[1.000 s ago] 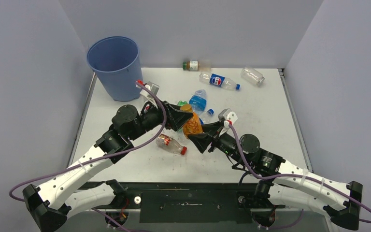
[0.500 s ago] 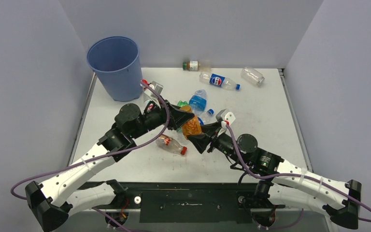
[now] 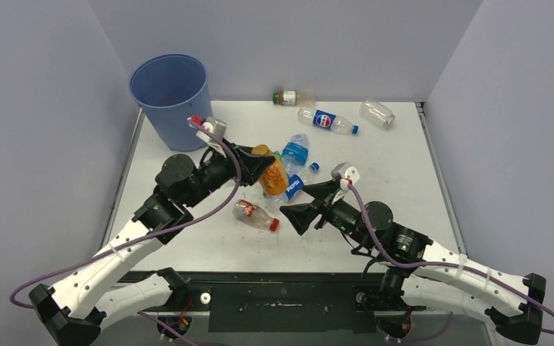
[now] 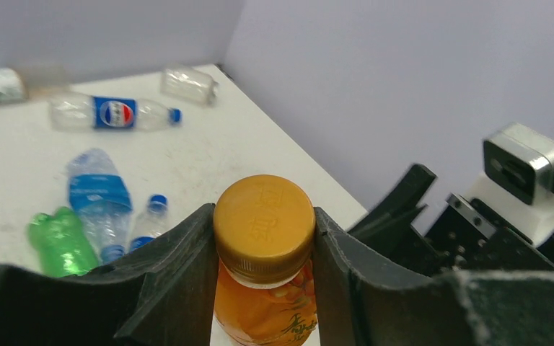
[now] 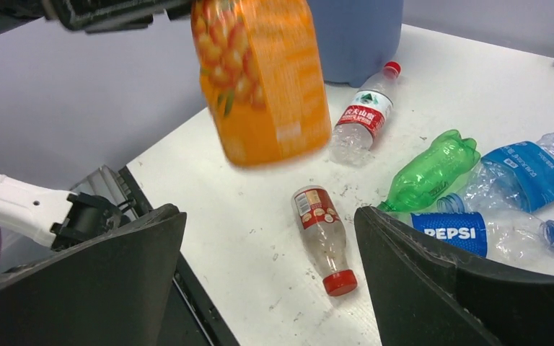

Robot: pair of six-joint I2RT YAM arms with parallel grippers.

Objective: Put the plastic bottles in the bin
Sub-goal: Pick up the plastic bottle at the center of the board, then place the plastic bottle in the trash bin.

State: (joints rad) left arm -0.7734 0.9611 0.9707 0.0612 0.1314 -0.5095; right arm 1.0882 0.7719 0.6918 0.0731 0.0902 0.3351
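My left gripper [image 3: 262, 163] is shut on the cap and neck of an orange bottle [image 3: 273, 176], which hangs above the table; the orange cap [image 4: 264, 220] sits squeezed between both fingers. My right gripper [image 3: 309, 202] stands open and empty just right of it, apart from the bottle. The orange bottle [image 5: 263, 79] hangs above and ahead of the right gripper [image 5: 268, 216]. The blue bin [image 3: 171, 97] stands at the back left. Under the grippers lie a red-capped bottle [image 3: 254, 215], a small Pepsi bottle [image 3: 299, 182] and a blue-tinted bottle [image 3: 296, 151].
At the back lie a Pepsi bottle [image 3: 326, 121], a clear bottle [image 3: 376, 113] and a brown bottle [image 3: 286, 97]. A green bottle [image 5: 429, 173] lies beside the blue-tinted one, and a red-labelled bottle [image 5: 364, 115] lies near the bin's foot. Walls enclose the table [image 3: 397, 187] on three sides.
My right gripper has opened and let go of the orange bottle. The left gripper now holds the bottle alone and has carried it up and left, toward the bin.
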